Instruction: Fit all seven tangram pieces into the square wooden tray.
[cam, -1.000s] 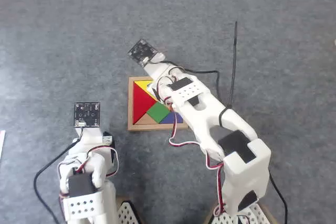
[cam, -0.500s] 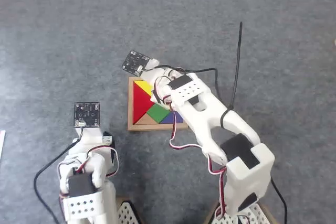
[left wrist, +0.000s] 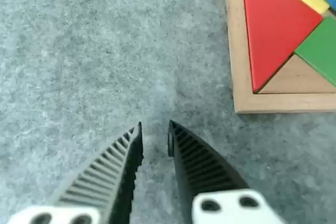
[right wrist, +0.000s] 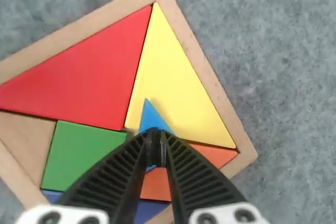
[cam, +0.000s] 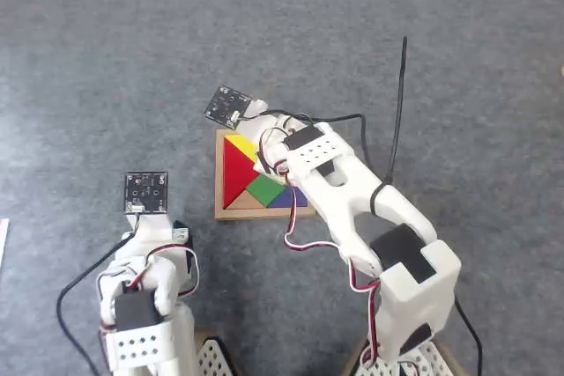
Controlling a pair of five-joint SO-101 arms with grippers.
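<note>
The square wooden tray lies mid-table and holds a red triangle, a yellow triangle, a green square, an orange piece and a dark blue piece. One triangular slot of bare wood shows beside the red triangle. My right gripper hangs over the tray's middle, shut on a small light blue triangle whose tip lies over the yellow piece. My left gripper rests low over the carpet beside the tray's near corner, slightly open and holding nothing.
Grey carpet covers the table all around the tray. The right arm stretches across the tray's right side, trailing wires. A thin black cable sticks up from it. The left arm sits folded at the near left.
The right arm's wrist swung a little to the left and nearer over the tray, still holding the blue triangle, then held still. The left arm has not moved.
</note>
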